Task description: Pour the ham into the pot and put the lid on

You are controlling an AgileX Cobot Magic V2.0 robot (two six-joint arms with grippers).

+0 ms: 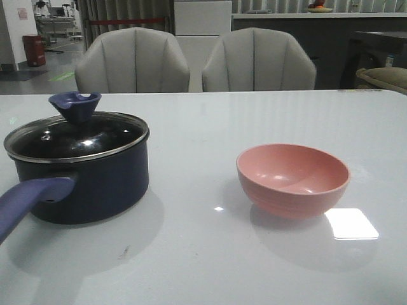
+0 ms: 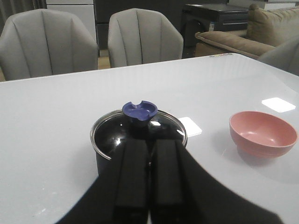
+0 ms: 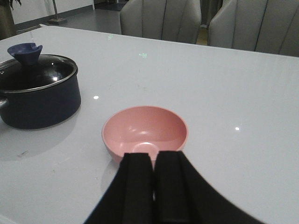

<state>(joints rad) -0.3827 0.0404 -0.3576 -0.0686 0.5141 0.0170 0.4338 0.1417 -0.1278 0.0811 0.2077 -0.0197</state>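
Sitting covered by the lid (image 1: 76, 136), the pot (image 1: 86, 184) lies just ahead of the left gripper (image 2: 149, 154), both grippers pinched narrow, empty.

Behind the white glossy table (image 1: 267, 121), two grey padded chairs (image 1: 132, 61) side by side. Beyond the chairs, dark curtains (image 1: 124, 14) and a white cabinet (image 1: 202, 18). Far left of the chairs, a red bin (image 1: 34, 49) on grey floor. Right of the chairs, a beige sofa (image 2: 233, 39).
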